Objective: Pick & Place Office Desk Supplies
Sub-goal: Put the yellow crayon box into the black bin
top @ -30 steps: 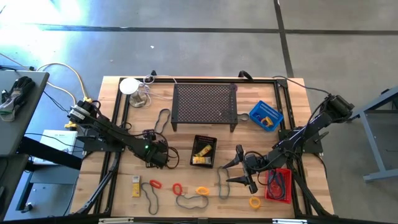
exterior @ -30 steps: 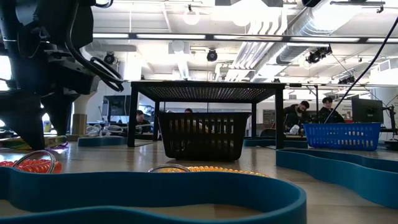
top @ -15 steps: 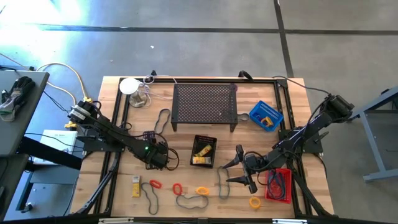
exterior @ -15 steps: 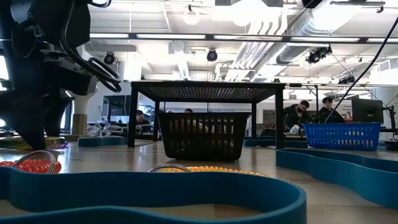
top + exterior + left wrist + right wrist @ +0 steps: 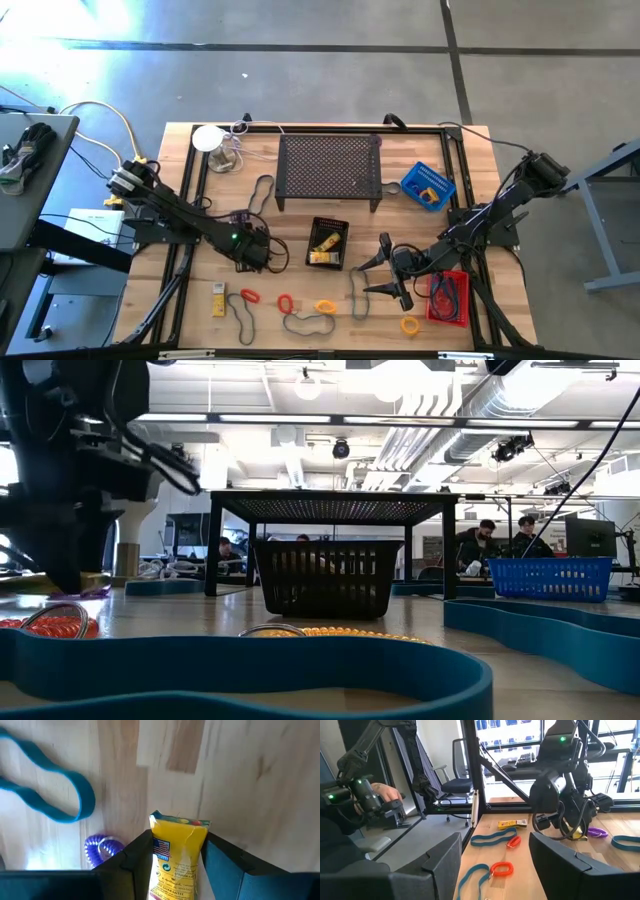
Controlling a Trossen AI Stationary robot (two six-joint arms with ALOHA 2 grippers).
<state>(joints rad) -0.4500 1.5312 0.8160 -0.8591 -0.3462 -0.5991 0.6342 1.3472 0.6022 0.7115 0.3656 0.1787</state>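
Note:
My left gripper (image 5: 262, 252) points steeply down at the table's left middle, shut on a yellow packet (image 5: 178, 851) printed with small text. A purple coil ring (image 5: 102, 848) and a teal rubber band (image 5: 60, 802) lie on the wood beside it. My right gripper (image 5: 386, 276) hangs level and open above the table's right middle, holding nothing. Another yellow packet (image 5: 218, 298), red rings (image 5: 248, 296), an orange ring (image 5: 326, 307) and a yellow ring (image 5: 410, 324) lie flat along the near edge. My left gripper pinches the yellow packet by its two long sides (image 5: 156, 854) between its two fingers, coming from above at a steep slant. The packet's far end (image 5: 178, 823) sticks out past the fingertips. Whether the packet is clear of the wood I cannot tell.
A black mesh basket (image 5: 327, 243) with yellow packets stands mid-table, in front of the black perforated stand (image 5: 329, 168). A blue basket (image 5: 427, 186) sits at the far right, a red basket (image 5: 447, 297) at the near right. Rubber-band loops (image 5: 308, 323) lie about. People sit beyond the table.
My left gripper has shut on the yellow packet without shifting its place. My right arm has kept still.

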